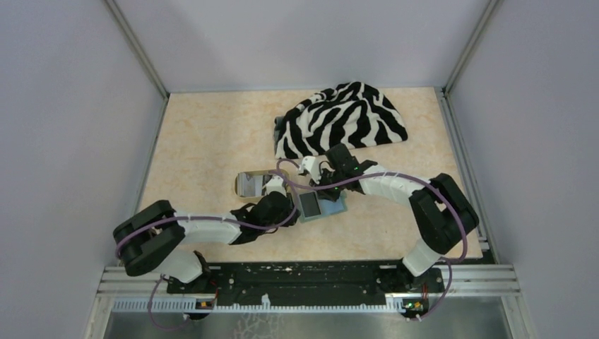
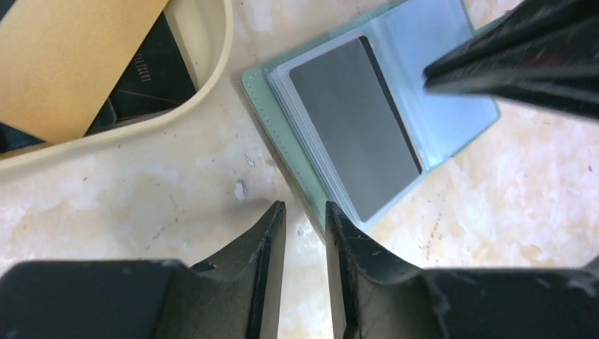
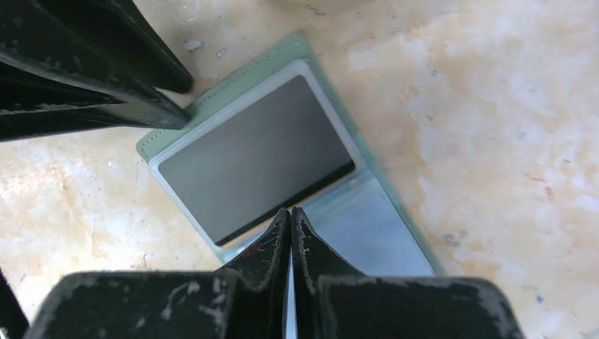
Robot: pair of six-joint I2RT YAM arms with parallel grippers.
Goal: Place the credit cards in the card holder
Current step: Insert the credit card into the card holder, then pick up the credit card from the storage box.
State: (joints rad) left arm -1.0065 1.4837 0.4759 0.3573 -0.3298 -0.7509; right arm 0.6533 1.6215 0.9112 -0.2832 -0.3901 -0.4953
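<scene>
matt grey card, smooth green holder

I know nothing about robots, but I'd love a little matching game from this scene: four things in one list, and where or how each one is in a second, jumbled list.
Things
1. dark card
2. yellow card
3. zebra cloth
4. right gripper

Places or states
A. in the tan tray
B. lying in the open green card holder
C. on the far side of the table
D. shut, poised over that card holder

Pairs: 1-B, 2-A, 3-C, 4-D
</scene>
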